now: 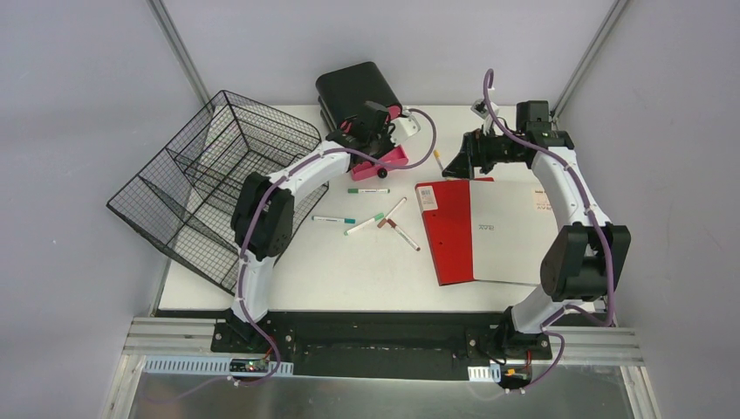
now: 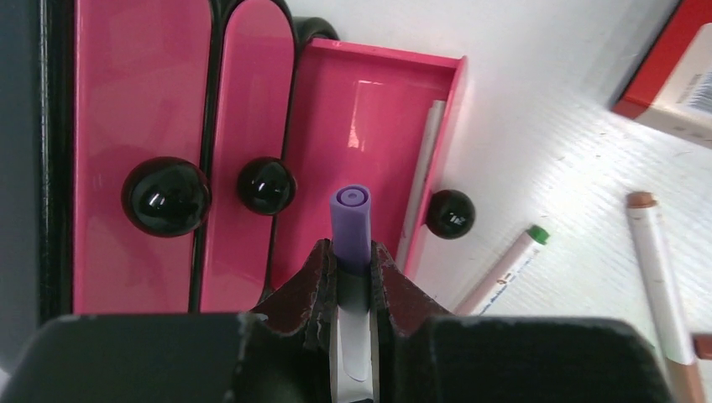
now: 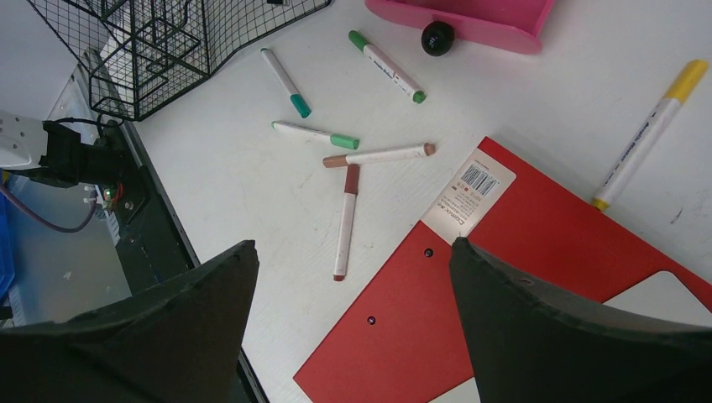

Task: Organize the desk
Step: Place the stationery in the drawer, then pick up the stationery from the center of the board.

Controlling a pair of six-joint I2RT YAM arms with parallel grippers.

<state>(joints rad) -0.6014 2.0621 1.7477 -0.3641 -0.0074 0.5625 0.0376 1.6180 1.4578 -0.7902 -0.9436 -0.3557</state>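
Note:
The desk (image 1: 349,262) is a large white tabletop. My left gripper (image 2: 353,249) is shut on a white marker with a purple cap (image 2: 352,214), held over the open pink drawer (image 2: 369,126) of a black organiser (image 1: 353,87). A white marker (image 2: 424,176) lies inside that drawer. My right gripper (image 3: 351,245) is open and empty, high above the corner of a red-and-white notebook (image 3: 504,277). Several markers lie loose on the desk: green (image 1: 368,190), teal (image 1: 333,220), two brown (image 1: 403,236) and yellow (image 3: 646,134).
A black wire basket (image 1: 218,183) lies tilted over the desk's left edge. The notebook (image 1: 489,229) covers the right half. The organiser has two shut pink drawers with black knobs (image 2: 166,195). The metal frame edge (image 1: 384,336) runs along the front.

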